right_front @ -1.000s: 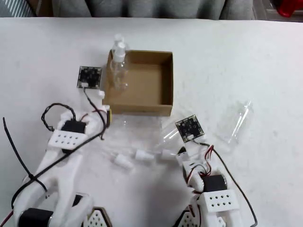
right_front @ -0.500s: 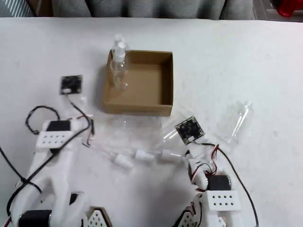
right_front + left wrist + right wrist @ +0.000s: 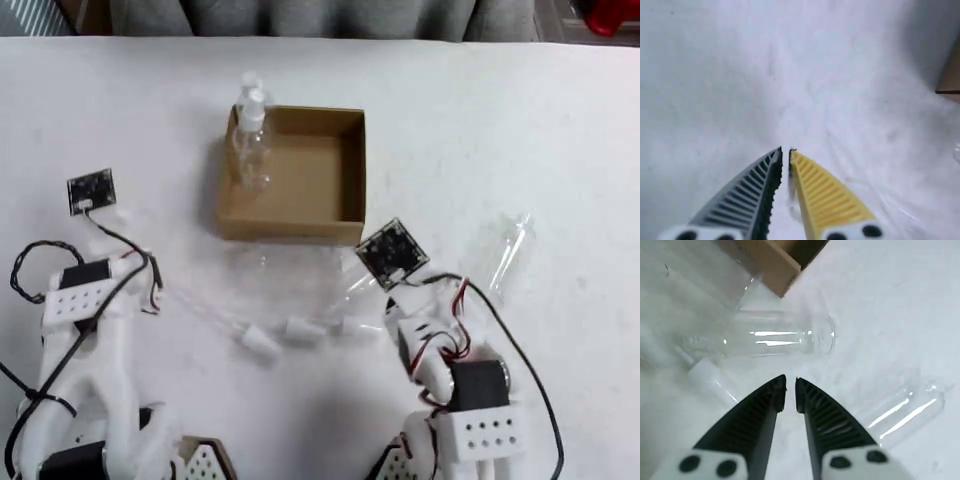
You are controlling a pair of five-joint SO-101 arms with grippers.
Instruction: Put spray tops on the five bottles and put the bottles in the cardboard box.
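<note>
Plainly, the right gripper (image 3: 790,382) hovered, jaws pressed together and empty, just short of a clear bottle (image 3: 765,340) lying on the tabletop (image 3: 880,300) near the cardboard box (image 3: 771,262). It would need to spread them wide and grip mid-body, since the bottle could roll. The left gripper (image 3: 785,150), jaws likewise clenched on nothing, hung over bare tabletop.

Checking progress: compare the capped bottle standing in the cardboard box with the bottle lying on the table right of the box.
The bottle in the box stands upright; the bottle on the table lies on its side. The first wears a white spray top; the second's neck looks bare. One sits inside the cardboard box, the other out on the table. Both are clear.
</note>
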